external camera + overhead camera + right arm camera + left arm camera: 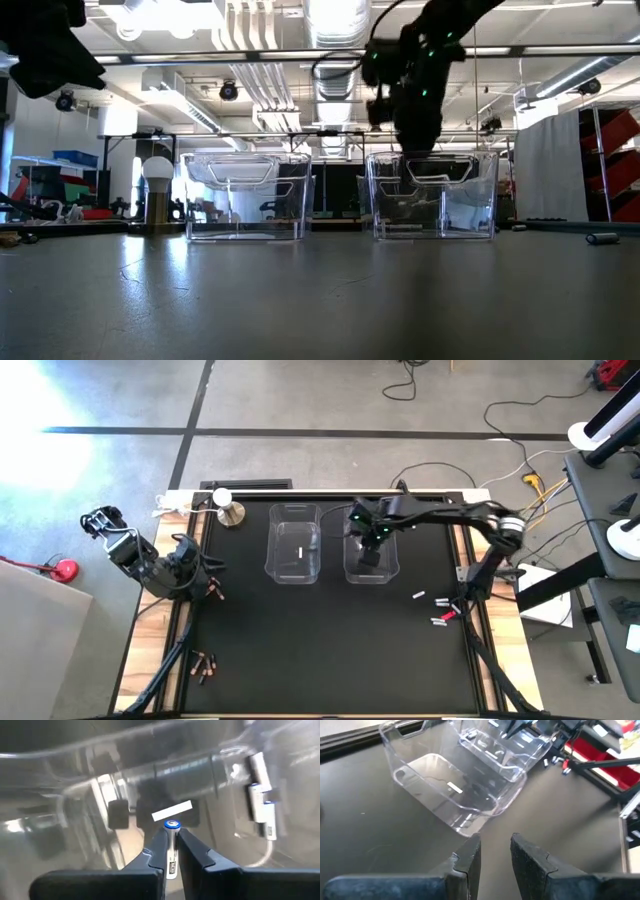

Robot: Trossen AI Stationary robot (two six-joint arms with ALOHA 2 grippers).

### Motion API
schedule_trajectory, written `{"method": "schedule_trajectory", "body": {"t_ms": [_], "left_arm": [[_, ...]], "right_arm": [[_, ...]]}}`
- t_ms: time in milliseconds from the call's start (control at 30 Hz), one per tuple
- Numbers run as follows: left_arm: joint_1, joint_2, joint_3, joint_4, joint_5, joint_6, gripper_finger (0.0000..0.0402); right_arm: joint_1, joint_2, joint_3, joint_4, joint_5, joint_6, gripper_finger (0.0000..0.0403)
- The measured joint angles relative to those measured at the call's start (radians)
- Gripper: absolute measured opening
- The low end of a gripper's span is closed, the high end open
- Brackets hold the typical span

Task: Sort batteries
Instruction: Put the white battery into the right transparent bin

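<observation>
Two clear plastic bins stand side by side at the table's middle. The left bin [294,542] holds only a flat white label [300,552], also seen in the left wrist view [454,788]. My right gripper [372,548] hangs over the right bin [371,565] at its rim [432,160] and is shut on a white battery [171,847]. My left gripper [495,852] is open and empty, raised at the table's left side [200,568]. Copper batteries [204,665] lie near the left front, and white ones [440,615] lie at the right. My right gripper pinches the white battery's body [171,854] between its two fingers. The battery lies along the fingers, and its blue-ringed end [172,824] sticks out past the fingertips. The fingers come from above into the right bin's opening. The battery is lifted clear.
A small lamp-like stand with a white ball [229,510] is at the far left of the mat. More copper batteries [213,591] lie beside my left arm. A small red bit [450,615] lies among the white batteries. Cables run beyond the table's right edge.
</observation>
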Motion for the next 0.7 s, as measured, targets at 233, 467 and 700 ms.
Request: {"method": "schedule_trajectory", "body": {"t_ms": [233, 467, 700], "left_arm": [[0.000, 0.029, 0.000, 0.045, 0.000, -0.002, 0.0087], [0.000, 0.071, 0.000, 0.063, -0.001, -0.004, 0.0087], [0.000, 0.092, 0.000, 0.119, -0.100, -0.016, 0.0087]], "right_arm": [[-0.036, 0.191, 0.087, -0.042, 0.010, -0.083, 0.0021], [-0.064, 0.246, 0.094, -0.042, 0.012, -0.160, 0.0022], [-0.065, 0.255, 0.095, -0.038, 0.010, -0.180, 0.0031]]}}
